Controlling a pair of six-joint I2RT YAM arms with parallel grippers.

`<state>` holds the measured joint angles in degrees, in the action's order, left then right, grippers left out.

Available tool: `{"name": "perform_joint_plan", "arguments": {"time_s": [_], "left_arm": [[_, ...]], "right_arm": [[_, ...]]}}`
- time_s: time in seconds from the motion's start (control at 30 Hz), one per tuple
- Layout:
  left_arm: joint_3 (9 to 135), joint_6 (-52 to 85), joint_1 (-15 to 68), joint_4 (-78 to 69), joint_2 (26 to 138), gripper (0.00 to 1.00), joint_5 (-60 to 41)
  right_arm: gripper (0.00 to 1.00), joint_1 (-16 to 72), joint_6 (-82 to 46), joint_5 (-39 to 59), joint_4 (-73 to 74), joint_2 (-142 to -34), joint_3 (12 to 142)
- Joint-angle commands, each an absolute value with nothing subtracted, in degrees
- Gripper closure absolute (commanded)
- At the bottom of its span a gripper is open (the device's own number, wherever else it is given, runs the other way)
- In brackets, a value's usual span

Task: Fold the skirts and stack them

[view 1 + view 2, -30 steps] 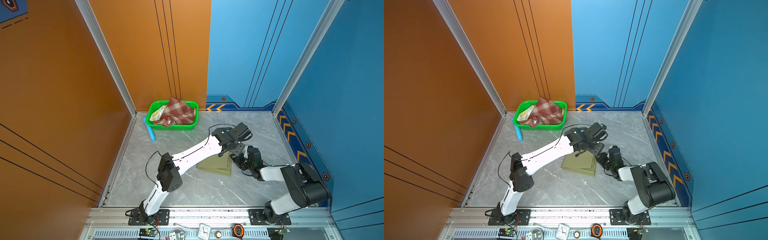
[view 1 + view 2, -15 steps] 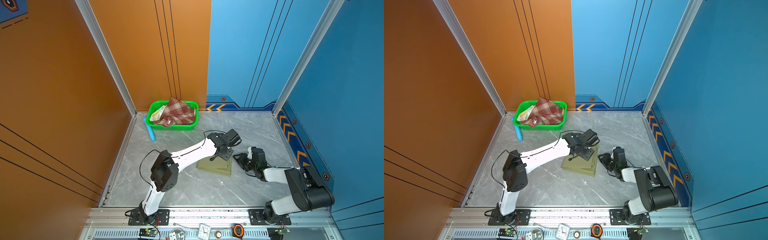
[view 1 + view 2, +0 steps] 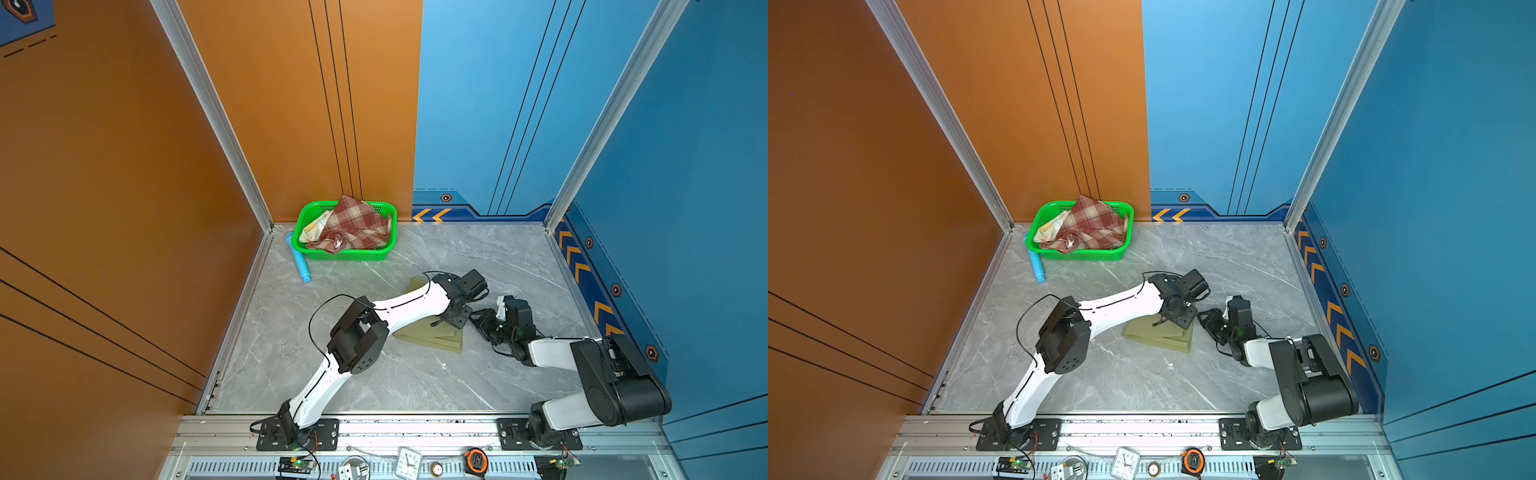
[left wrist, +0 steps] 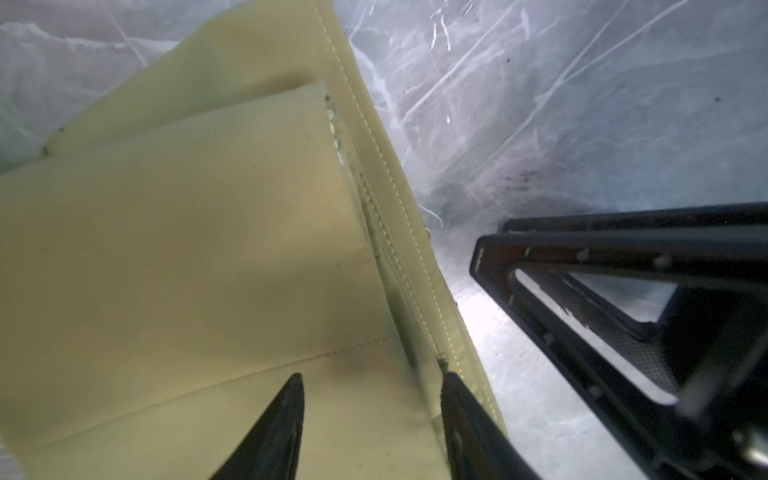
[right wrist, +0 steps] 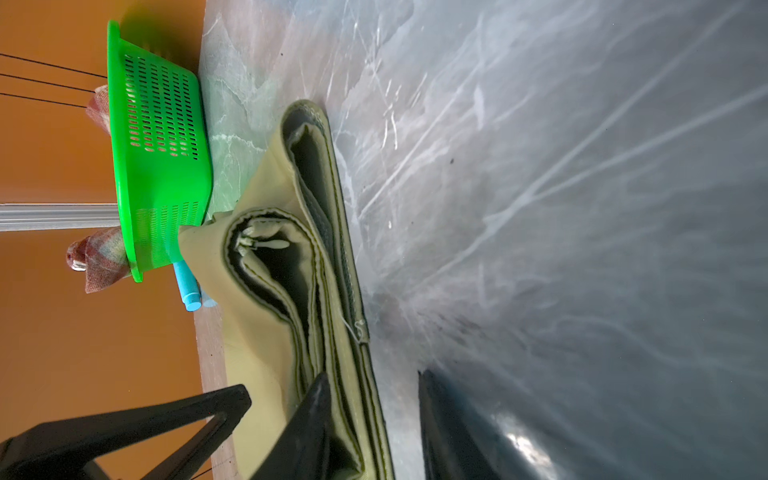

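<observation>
The olive-green skirt (image 3: 432, 334) (image 3: 1154, 334) lies folded in layers on the marble table. My left gripper (image 3: 455, 320) (image 4: 372, 380) stands open right on its top panel (image 4: 187, 249), near the stitched right edge. My right gripper (image 3: 482, 322) (image 5: 372, 378) is low at that same edge, open; one finger rests against the stacked layers (image 5: 266, 270) and the other is over bare table. The plaid skirt (image 3: 353, 226) (image 3: 1094, 226) lies crumpled in the green basket (image 3: 345, 254). A pale yellow floral skirt (image 3: 316, 224) peeks out beside it.
The basket stands at the back left against the orange wall, with a blue tube (image 3: 300, 259) on the table beside it. Walls close the table on three sides. A metal rail (image 3: 415, 428) with small tools runs along the front edge.
My left gripper has come down from above the olive skirt onto its top. My right gripper has stayed low at the skirt's right edge, shifting only slightly.
</observation>
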<state>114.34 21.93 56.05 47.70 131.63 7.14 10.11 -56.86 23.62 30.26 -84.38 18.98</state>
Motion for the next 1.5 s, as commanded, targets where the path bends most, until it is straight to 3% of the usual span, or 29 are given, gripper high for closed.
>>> {"name": "perform_joint_plan", "arguments": {"time_s": [0.0,0.3,0.5,0.67,1.1,1.47], "left_arm": [[116.0,23.7,56.3,48.4,133.7,0.46,6.0],[116.2,25.0,56.2,48.3,136.4,0.59,7.0],[116.9,25.6,56.2,48.3,137.2,0.99,7.6],[116.5,25.6,56.2,48.3,136.5,1.0,7.8],[117.8,25.3,56.3,48.3,135.2,1.0,8.1],[119.6,26.7,57.7,48.3,133.9,1.0,8.0]], "right_arm": [[0.63,10.3,-57.0,23.7,25.3,-86.9,17.0],[0.65,10.9,-57.7,23.4,26.3,-88.6,17.2],[0.68,12.1,-58.1,22.3,26.0,-89.2,17.7],[0.71,13.0,-58.5,21.8,27.1,-90.9,17.9],[0.94,14.4,-62.5,22.1,37.5,-98.9,17.5],[0.97,14.5,-64.3,22.0,43.1,-102.6,16.4]]}}
